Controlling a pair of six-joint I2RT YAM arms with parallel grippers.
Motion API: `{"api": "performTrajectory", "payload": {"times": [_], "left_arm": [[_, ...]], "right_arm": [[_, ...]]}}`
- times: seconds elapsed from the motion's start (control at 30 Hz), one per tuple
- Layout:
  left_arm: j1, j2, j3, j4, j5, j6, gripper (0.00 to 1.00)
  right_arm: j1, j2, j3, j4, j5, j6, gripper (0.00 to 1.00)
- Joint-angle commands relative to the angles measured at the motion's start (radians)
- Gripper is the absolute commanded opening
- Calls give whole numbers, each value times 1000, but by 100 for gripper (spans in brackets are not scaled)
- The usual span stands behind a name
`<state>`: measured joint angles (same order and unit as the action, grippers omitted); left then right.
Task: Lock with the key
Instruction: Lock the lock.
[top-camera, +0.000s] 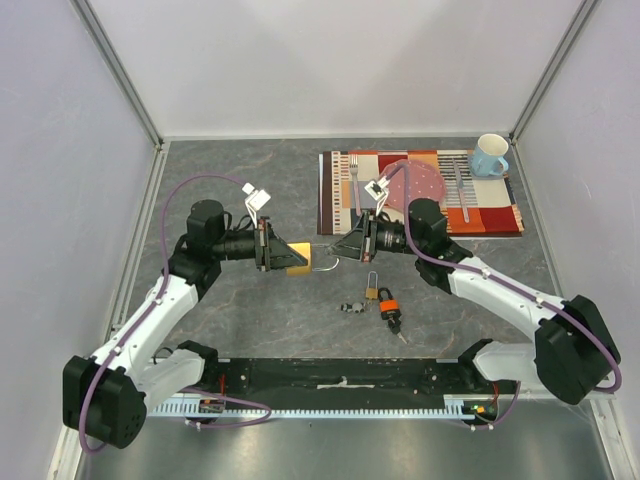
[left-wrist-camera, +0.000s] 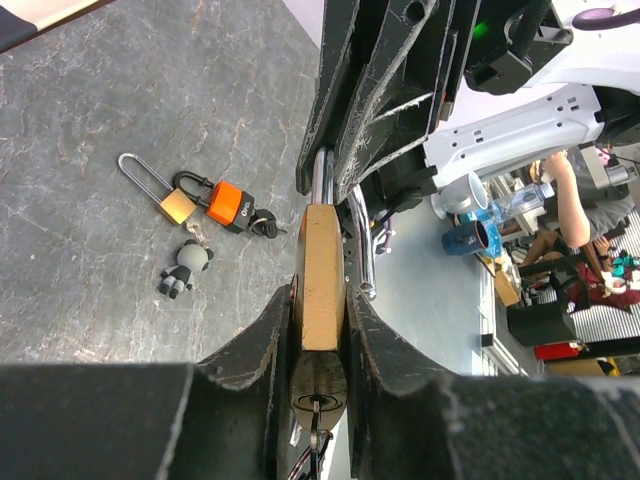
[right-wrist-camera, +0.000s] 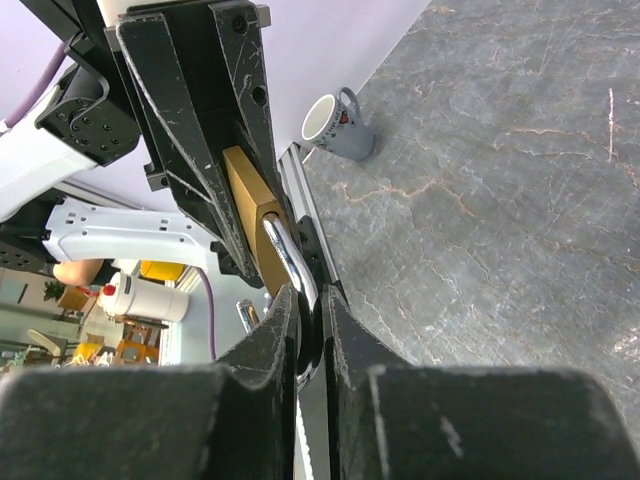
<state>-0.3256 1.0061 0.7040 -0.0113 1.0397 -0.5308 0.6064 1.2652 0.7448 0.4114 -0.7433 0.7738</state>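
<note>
My left gripper (top-camera: 290, 258) is shut on the body of a brass padlock (top-camera: 299, 259), held above the table. In the left wrist view the padlock body (left-wrist-camera: 323, 270) sits between my fingers (left-wrist-camera: 262, 335), with a dark key head (left-wrist-camera: 318, 385) and its ring at the lock's near end. My right gripper (top-camera: 347, 246) faces it, shut on the silver shackle (top-camera: 325, 262). The right wrist view shows the shackle (right-wrist-camera: 283, 250) pinched between the pads, running to the brass body (right-wrist-camera: 245, 205). The shackle's free leg (left-wrist-camera: 362, 245) ends beside the body, outside it.
On the table below lie a small long-shackle brass padlock (top-camera: 372, 288), an orange padlock (top-camera: 388, 304) with keys, and a panda keychain (top-camera: 352, 307). At the back right, a striped placemat (top-camera: 495, 215) holds a pink plate (top-camera: 420, 182), cutlery and a blue mug (top-camera: 489, 155).
</note>
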Motion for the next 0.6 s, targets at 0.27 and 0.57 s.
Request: {"api": "performTrajectory", "payload": {"times": [0.27, 0.57], "left_arm": [[0, -23, 15, 149, 120, -97, 2], [0, -34, -11, 206, 137, -141, 2]], "right_arm": [[6, -41, -36, 61, -19, -42, 27], [4, -61, -90, 147, -47, 5, 40]]}}
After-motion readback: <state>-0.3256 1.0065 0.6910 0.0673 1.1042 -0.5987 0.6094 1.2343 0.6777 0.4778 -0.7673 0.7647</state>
